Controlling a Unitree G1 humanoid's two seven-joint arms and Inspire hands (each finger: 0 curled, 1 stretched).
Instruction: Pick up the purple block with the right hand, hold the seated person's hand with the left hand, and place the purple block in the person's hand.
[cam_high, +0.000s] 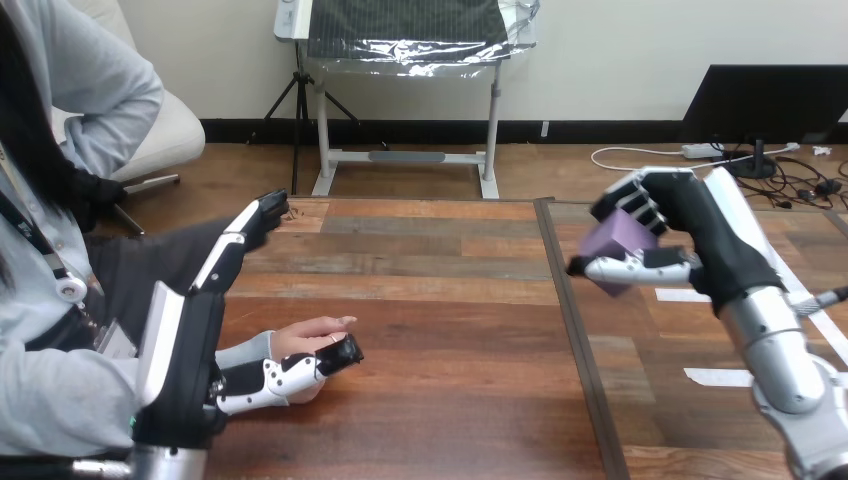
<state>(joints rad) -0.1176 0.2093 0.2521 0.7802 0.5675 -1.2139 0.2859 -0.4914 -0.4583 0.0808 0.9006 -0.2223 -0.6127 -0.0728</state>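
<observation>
right robot hand (705, 235): I saw it at the right of the frame, raised off the worktop (430, 300), its fingers and thumb clenched round the purple block (622, 245).
purple block: it sat in that grasp, up in the air, well apart from the person's hand (305, 335).
left robot hand (190, 335): I had it at the lower left, fingers straight and pointing up the frame, grasping nothing.
person's hand: it lay on the worktop just beside my left thumb, which overlapped its lower edge; I could not tell whether they touched.
</observation>
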